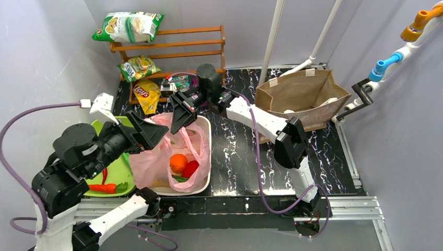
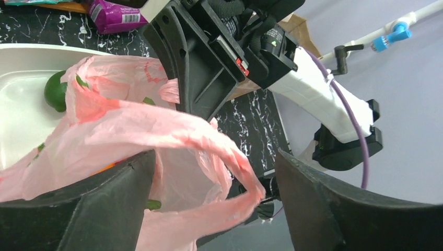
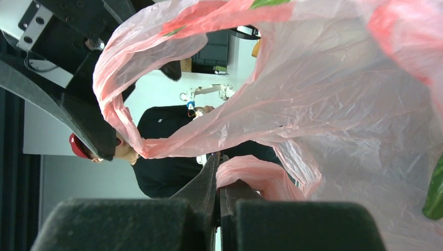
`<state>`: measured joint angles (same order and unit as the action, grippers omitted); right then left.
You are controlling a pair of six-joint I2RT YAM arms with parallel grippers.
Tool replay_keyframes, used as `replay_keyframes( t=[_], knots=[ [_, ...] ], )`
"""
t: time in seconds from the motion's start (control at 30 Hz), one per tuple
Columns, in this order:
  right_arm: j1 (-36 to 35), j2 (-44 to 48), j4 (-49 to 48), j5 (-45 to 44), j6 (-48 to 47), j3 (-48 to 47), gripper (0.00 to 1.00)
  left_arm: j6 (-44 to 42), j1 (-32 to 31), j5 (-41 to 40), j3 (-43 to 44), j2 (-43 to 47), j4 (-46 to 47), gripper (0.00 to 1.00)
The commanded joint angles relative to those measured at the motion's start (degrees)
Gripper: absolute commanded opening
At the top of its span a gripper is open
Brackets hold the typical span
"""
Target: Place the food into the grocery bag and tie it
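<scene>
1. The grocery bag [image 1: 151,162] sits open in a white tub [image 1: 208,157] by the near edge of the table [image 1: 240,151], left of its middle.
2. An orange [image 1: 178,161] lies inside the bag, touching a red piece of food [image 1: 190,169].
3. The left fingers [image 2: 104,209] stand wide apart. A handle loop [image 2: 224,151] of the bag droops between them, unclamped.
4. The right fingers [image 3: 205,184] are pressed together, pinching a fold of the bag's pink plastic.
5. A brown paper bag [image 1: 300,97] stands near the far right corner.

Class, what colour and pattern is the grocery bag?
The grocery bag is translucent pink with red and green prints; left wrist view.
</scene>
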<state>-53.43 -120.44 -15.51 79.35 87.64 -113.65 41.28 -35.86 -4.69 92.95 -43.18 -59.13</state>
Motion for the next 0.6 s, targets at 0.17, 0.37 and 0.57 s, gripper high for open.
replay_keyframes(
  t=[0.17, 0.37, 0.57],
  knots=[
    [-0.9, 4.3, -0.9, 1.4, -1.8, -4.0, 0.01, -7.4, 0.2, -3.5, 11.8, 0.0, -12.1, 0.88],
    [-1.1, 5.7, -4.6, 0.8, 1.9, -3.2, 0.01, -15.8, 0.2, 0.4, 9.5, 4.1, -10.8, 0.6],
    [-1.2, 8.7, -8.3, 0.9, 4.7, 2.1, 0.01, -24.5, 0.2, 13.6, -0.9, 6.8, -4.0, 0.45]
  ],
)
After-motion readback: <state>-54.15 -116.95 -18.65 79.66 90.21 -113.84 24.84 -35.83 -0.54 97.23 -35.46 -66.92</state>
